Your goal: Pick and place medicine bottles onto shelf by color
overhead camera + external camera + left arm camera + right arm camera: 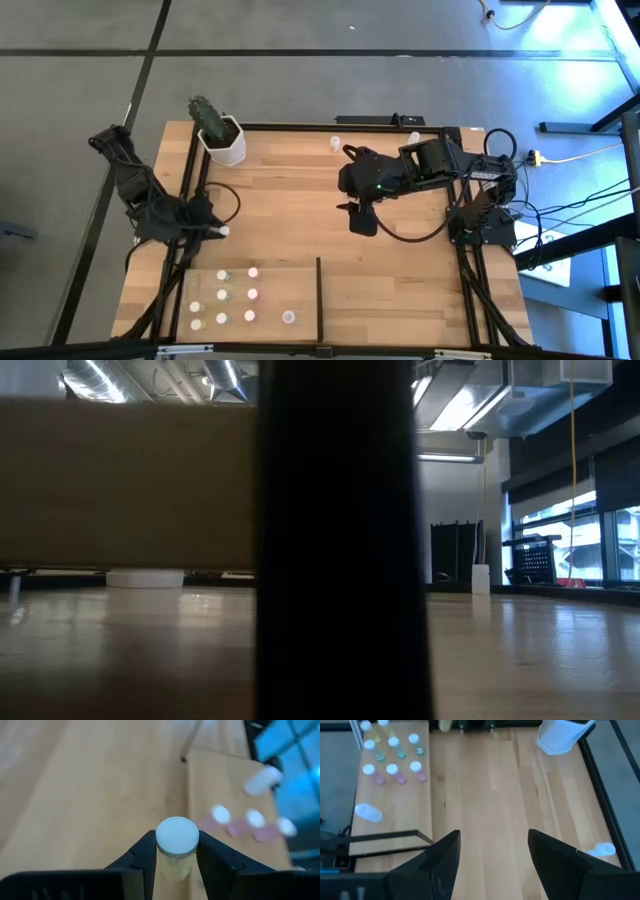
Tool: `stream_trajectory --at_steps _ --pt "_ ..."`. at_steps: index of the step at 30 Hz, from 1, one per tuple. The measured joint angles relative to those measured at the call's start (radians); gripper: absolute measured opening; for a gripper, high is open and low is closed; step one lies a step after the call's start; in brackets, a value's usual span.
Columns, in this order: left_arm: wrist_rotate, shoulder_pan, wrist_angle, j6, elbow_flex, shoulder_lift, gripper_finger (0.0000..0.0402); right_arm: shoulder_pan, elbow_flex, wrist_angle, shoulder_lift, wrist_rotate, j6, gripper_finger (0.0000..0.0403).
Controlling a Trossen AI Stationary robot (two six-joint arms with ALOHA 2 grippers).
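My left gripper [176, 862] is over the table's left edge [215, 230], shut on a small medicine bottle [176, 840] with a round white cap and a pale yellowish body. The shelf [300, 290], a pale wood panel with a thin black divider [319, 297], lies at the near edge. Several white-capped bottles stand on it in rows, pink ones [395, 772] and greenish ones [396, 747]; a larger white one [368, 812] stands there too. My right gripper [492, 855] hangs open above the table's middle [360, 215], holding nothing. My left gripper pinches the bottle's body just below the white cap [176, 856] between its two fingers [142, 855], one on each side. The fingers slant downward from the table's left side. The cap faces the wrist; the bottle's lower end shows below it between the fingers.
A white hexagonal pot with a cactus [222, 140] stands at the far left corner. Two loose bottles lie by the far edge [335, 143], [413, 137]. Black frame rails [195, 180] run along the table's sides. Bare wood lies between the shelf and the pot.
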Motion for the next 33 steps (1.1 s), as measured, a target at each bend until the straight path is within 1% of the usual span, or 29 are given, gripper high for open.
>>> stream_trajectory --at_steps 2,6,9,11,16,20,22,24,27,30,33 --pt "-0.046 -0.015 -0.008 -0.007 0.000 0.017 0.0112 0.000 0.000 0.006 0.000 0.000 0.000 0.0234" --pt "-0.070 -0.046 -0.051 -0.044 0.000 0.033 0.0112 0.000 0.000 0.006 0.000 0.000 -0.001 0.0234" --pt "-0.097 -0.072 -0.088 -0.103 0.000 0.007 0.0112 0.000 0.000 0.006 0.000 0.000 -0.002 0.0234" --pt "-0.160 -0.089 -0.088 -0.109 0.000 -0.029 0.0112 0.000 0.000 0.004 0.000 0.000 -0.002 0.0234" --pt "-0.389 -0.124 -0.055 -0.103 -0.005 -0.089 0.0112 0.000 0.000 0.002 0.000 0.000 -0.003 0.0234" --pt "-0.505 -0.126 -0.027 -0.114 -0.058 -0.071 0.0112 0.000 0.000 0.001 0.000 0.001 -0.003 0.0234" --pt "-0.551 -0.126 0.001 -0.153 -0.096 -0.048 0.0112 0.000 0.000 0.001 0.000 0.001 -0.004 0.0234" --pt "-0.572 -0.126 0.028 -0.209 -0.128 -0.024 0.0112 0.000 0.000 0.001 0.000 0.001 -0.009 0.0234" --pt "-0.572 -0.125 0.069 -0.298 -0.160 0.014 0.0112 0.000 0.000 0.002 0.000 0.001 -0.035 0.0234" --pt "-0.571 -0.115 0.100 -0.323 -0.180 0.079 0.0112 0.000 0.000 0.008 0.000 0.001 -0.057 0.0234" --pt "-0.571 -0.084 0.110 -0.397 -0.185 0.149 0.0112 0.000 0.000 0.015 0.000 0.001 -0.058 0.0234"
